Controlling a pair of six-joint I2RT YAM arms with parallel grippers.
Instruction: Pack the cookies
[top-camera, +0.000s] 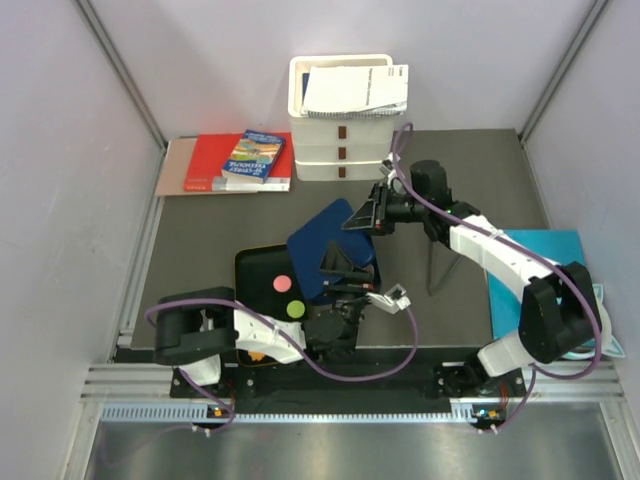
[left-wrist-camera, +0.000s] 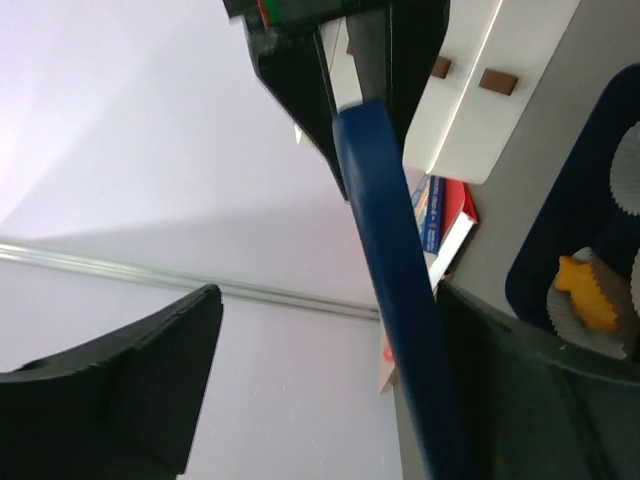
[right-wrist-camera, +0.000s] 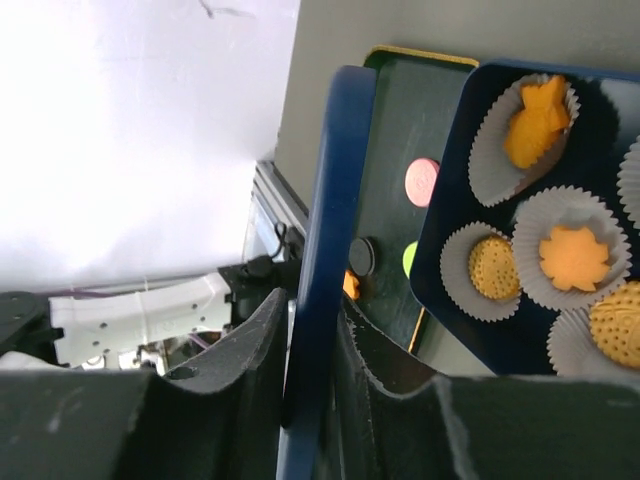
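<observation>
Both the pink cookie (top-camera: 283, 283) and the green cookie (top-camera: 295, 308) lie loose on the dark tray (top-camera: 255, 300) by the counter's near edge, nearest the left gripper (top-camera: 348, 268), whose jaws stand wide around the blue lid (top-camera: 325, 245) that the right gripper (top-camera: 362, 214) clamps.

Top: high at the near edge, looking down over the whole table (top-camera: 200, 235).
Wrists: close, both edge-on to the blue lid (left-wrist-camera: 385, 260) (right-wrist-camera: 318, 250), probably from opposite ends.
</observation>
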